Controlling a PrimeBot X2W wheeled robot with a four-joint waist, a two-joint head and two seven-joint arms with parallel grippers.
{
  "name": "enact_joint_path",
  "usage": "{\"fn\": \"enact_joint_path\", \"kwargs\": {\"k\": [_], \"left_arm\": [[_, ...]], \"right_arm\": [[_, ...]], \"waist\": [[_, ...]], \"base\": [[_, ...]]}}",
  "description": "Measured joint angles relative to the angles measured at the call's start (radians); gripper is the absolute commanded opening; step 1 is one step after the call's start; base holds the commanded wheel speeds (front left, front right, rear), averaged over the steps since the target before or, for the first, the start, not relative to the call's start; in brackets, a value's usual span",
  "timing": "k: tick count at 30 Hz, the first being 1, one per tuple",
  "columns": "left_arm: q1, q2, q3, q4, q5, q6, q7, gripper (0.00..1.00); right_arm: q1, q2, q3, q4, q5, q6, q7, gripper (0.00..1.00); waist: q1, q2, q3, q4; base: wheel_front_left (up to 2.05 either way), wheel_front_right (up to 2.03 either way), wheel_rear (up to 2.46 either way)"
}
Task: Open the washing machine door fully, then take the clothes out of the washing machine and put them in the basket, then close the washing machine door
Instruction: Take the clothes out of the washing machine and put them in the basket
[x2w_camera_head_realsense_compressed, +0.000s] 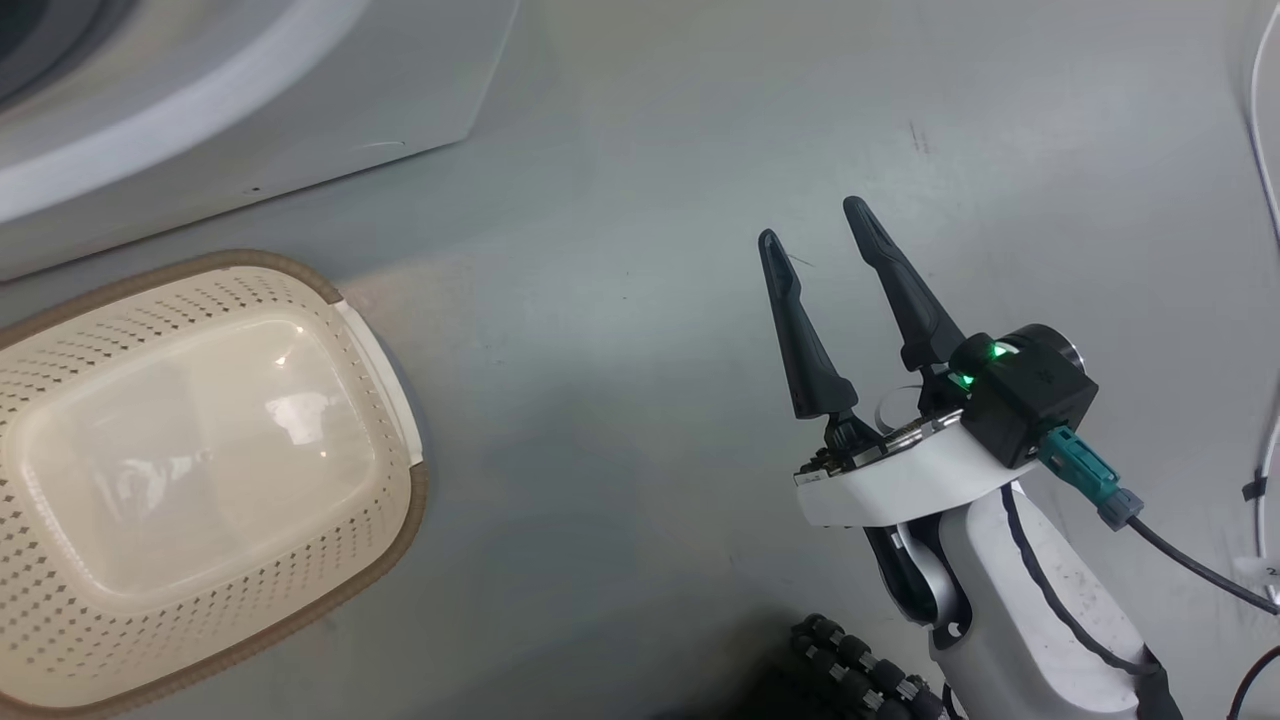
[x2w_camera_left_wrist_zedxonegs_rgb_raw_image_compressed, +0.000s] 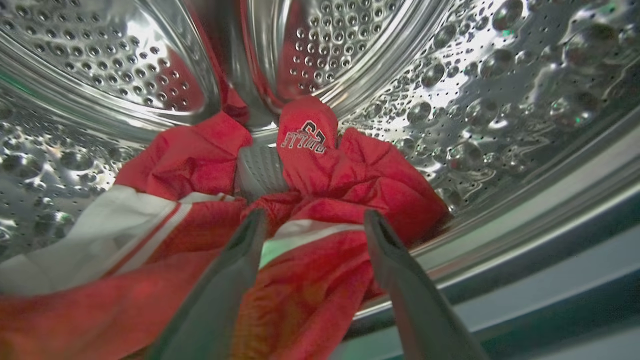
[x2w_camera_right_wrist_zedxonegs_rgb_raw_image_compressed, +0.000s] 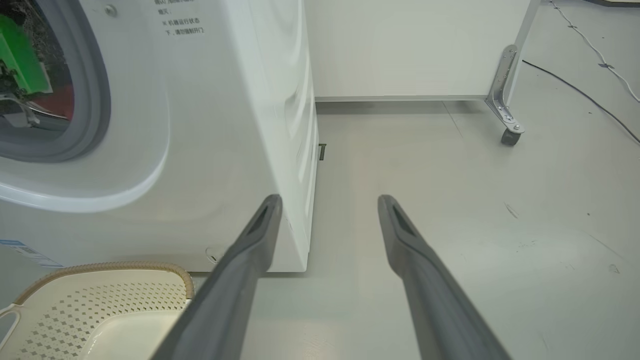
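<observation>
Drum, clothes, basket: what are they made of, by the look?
Drum: likely stainless steel, mirror-bright, perforated, dimpled. Clothes: soft fabric, matte red, creased, white stripes. Basket: probably plastic, glossy cream, glare on its floor, brown woven-look rim.

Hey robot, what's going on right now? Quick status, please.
Left gripper open inside the washing machine drum, over the clothes, not yet gripping. Right gripper open, holding nothing. Basket empty. No obstacle seen.
</observation>
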Motion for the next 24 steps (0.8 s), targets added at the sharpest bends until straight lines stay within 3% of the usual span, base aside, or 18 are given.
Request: {"fn": "enact_joint_path", "kwargs": {"k": [12,13,14,15,16,24], "left_arm": [[-0.047,0.023,-0.016,0.123,0.008,-0.003,0.07,1.0],[-0.05,0.023,-0.017,0.133,0.008,-0.003,0.078,0.93],[-0.053,0.023,-0.02,0.144,0.008,-0.003,0.086,0.46],[-0.056,0.022,-0.022,0.153,0.008,-0.003,0.093,0.09],[-0.061,0.021,-0.025,0.159,0.008,-0.003,0.1,0.0],[-0.086,0.001,-0.032,0.193,0.008,-0.003,0.085,0.0]], "right_arm": [[-0.024,0.001,0.014,0.005,0.0,-0.009,0.0,1.0],[-0.024,0.001,0.014,0.006,0.0,-0.009,0.0,1.0],[-0.024,0.001,0.014,0.006,0.0,-0.01,0.0,1.0],[-0.025,0.001,0.014,0.007,0.0,-0.013,0.0,1.0],[-0.025,0.001,0.014,0.008,0.0,-0.016,0.0,1.0],[-0.029,0.001,0.01,0.02,-0.001,-0.02,0.0,1.0]], "waist": [[0.0,0.0,0.016,-0.013],[-0.0001,0.0,0.015,-0.013],[-0.0001,0.0,0.014,-0.012],[-0.0001,0.0,0.014,-0.012],[-0.0001,0.0,0.013,-0.012],[-0.0001,0.0,0.003,-0.002]], "base": [[0.0,0.0,0.0],[0.0,0.0,0.0],[0.0,0.0,0.0],[0.0,0.0,0.0],[0.0,0.0,0.0],[0.0,0.0,0.0]]}}
